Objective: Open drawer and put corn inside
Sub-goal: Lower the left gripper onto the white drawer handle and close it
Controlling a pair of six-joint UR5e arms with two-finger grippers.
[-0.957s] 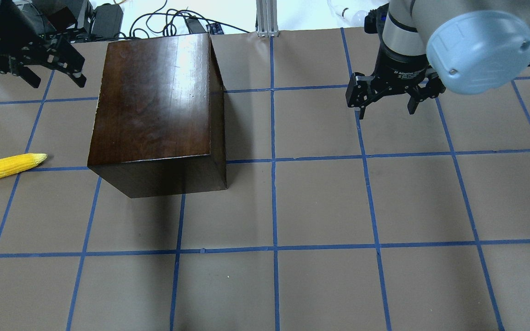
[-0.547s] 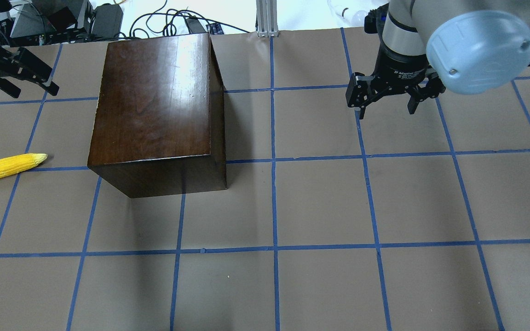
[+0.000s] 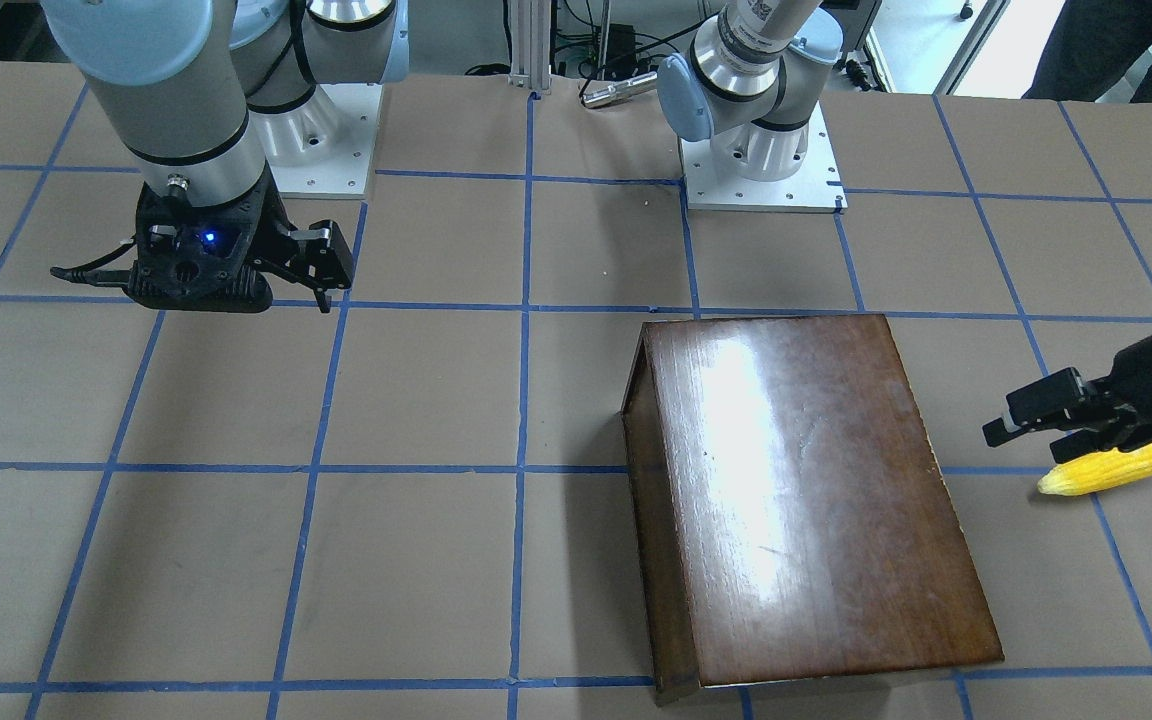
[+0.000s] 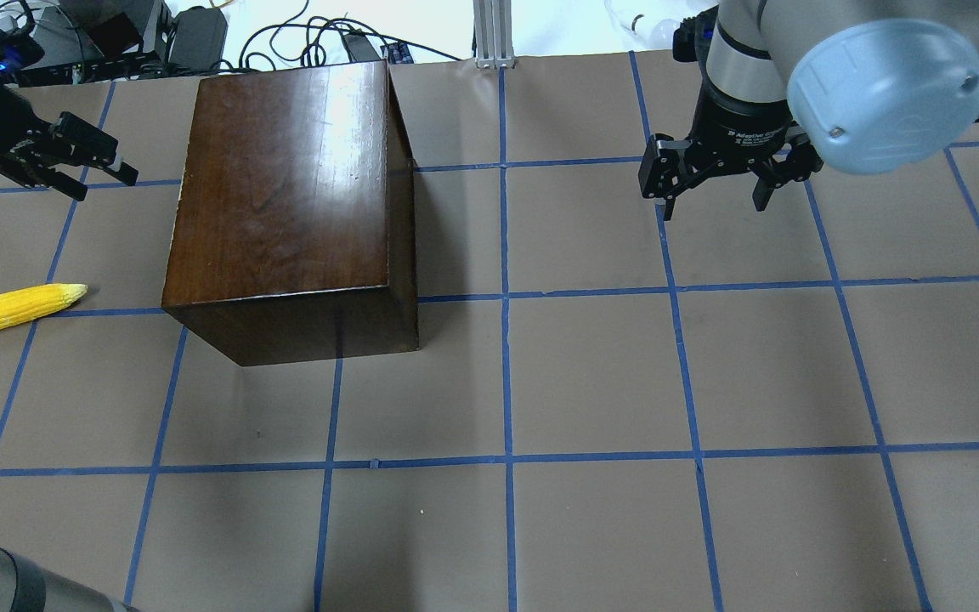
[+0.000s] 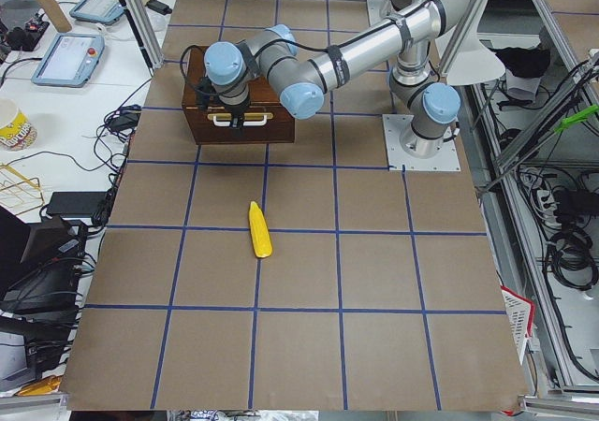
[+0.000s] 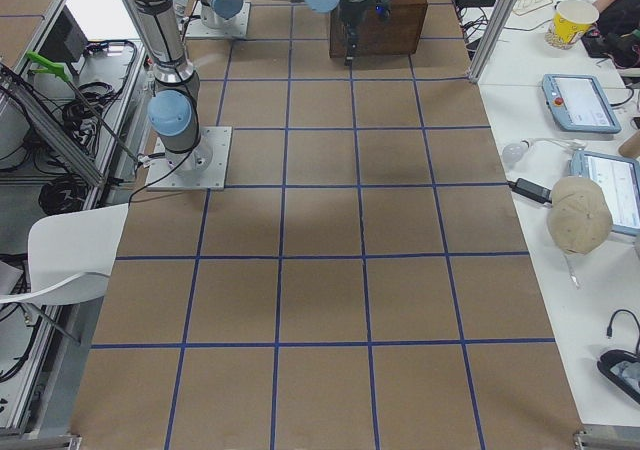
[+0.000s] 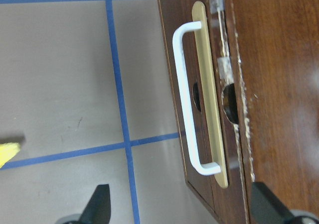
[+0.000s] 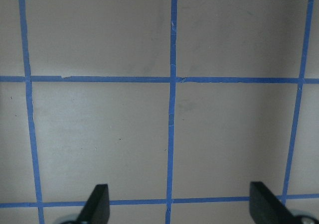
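The corn (image 4: 20, 308) is a small bright yellow cob, husked, with rows of kernels and a tapered tip. In the overhead view it lies flat at 9 o'clock from the box (image 4: 285, 187), well apart from it. Its tip points toward 3 o'clock along a blue tape line (image 4: 107, 311).

The box is glossy dark-brown wood with a bright glare on its lid. The drawer (image 7: 168, 74) is shut, its dark front panel flush in the box's face on the side toward the corn. The left wrist view shows a white bar handle (image 7: 180, 84) on a long brass plate (image 7: 212, 134), with pale chipped finish along the box's edge.

The left pincer (image 4: 107, 187) hangs at 10 o'clock from the box and 1 o'clock from the corn. Its fingers are spread apart and hold nothing, and they point at the drawer's face. The right pincer (image 4: 715, 204) hangs at 3 o'clock from the box, well apart from it, fingers likewise spread and empty over bare paper.

The surface (image 4: 591, 382) is covered in brown paper, marked into large squares by blue tape. At its 12 o'clock edge stand an aluminium post (image 4: 494, 34) and a tangle of black cables (image 4: 285, 38). The right side view shows a white side bench with two tablet-like pendants (image 6: 578, 102), a paper cup (image 6: 573, 20) and a beige cap (image 6: 578, 215). A white chair (image 6: 70, 255) stands behind the robot's base.
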